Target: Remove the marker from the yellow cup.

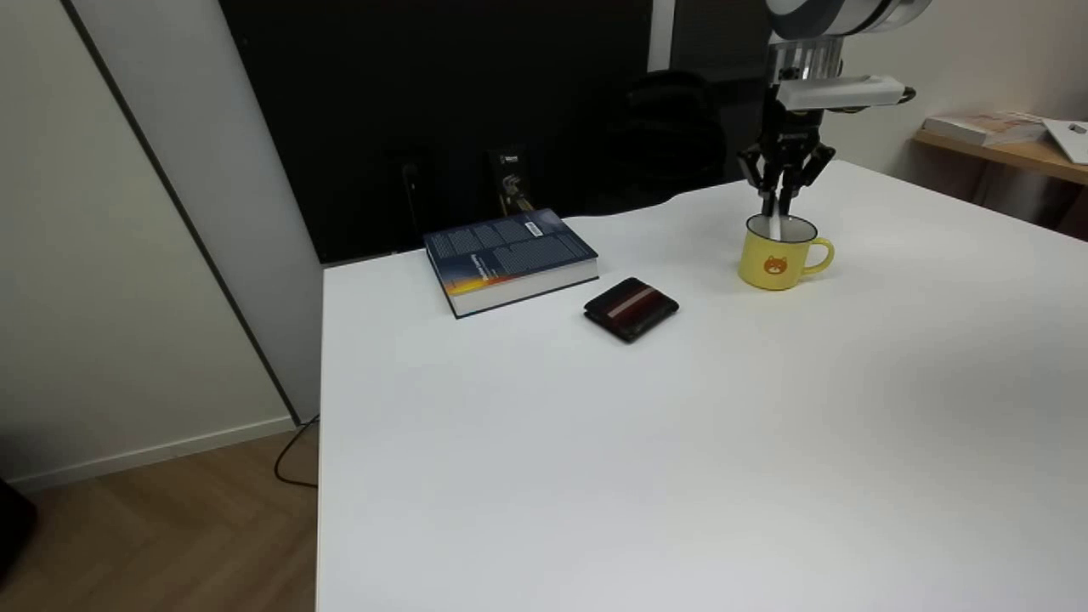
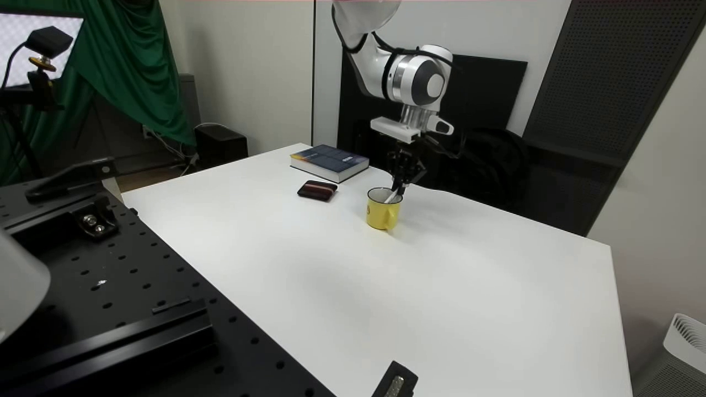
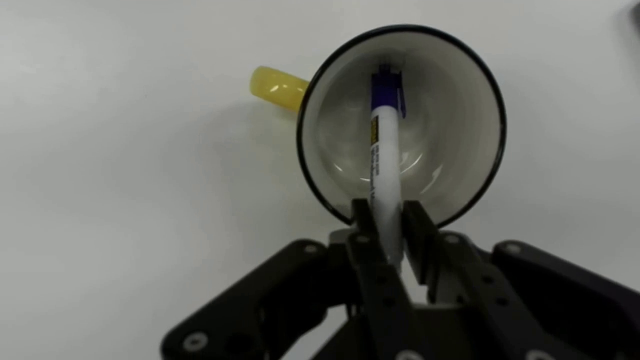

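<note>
white table (image 1: pixel 595 459): book (image 1: pixel 510 251), wallet (image 1: pixel 631 308), yellow cup (image 1: pixel 769 268) | green curtain (image 2: pixel 129 60) | brown floor (image 1: pixel 170 535)

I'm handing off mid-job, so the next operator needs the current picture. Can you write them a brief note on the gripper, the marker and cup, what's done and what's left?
Gripper: the gripper appears shut on the white body of the marker; how firm the hold is, the pictures can't show.
Marker: tilted, its dark blue end down inside the yellow cup.
Cup: upright on the white table.
Done: the grasp looks made.
Left: the marker is not yet out. Probably lift it gently, watching that the cup doesn't come along.
</note>
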